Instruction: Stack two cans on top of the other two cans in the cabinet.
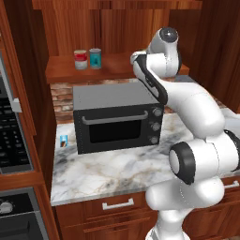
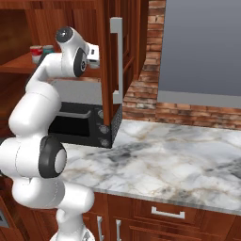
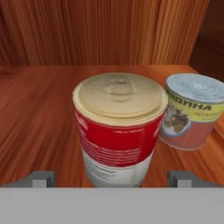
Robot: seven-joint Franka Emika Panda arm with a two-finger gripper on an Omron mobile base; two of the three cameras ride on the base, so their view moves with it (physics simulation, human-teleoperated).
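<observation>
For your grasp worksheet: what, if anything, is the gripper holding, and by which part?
Nothing is held. The open gripper has its fingertips either side of the red-and-white can, clear of its sides.

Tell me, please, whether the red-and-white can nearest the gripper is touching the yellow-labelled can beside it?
Cannot tell. In the hand view the red-and-white can overlaps the yellow-labelled can behind it to the right, hiding any contact or gap.
</observation>
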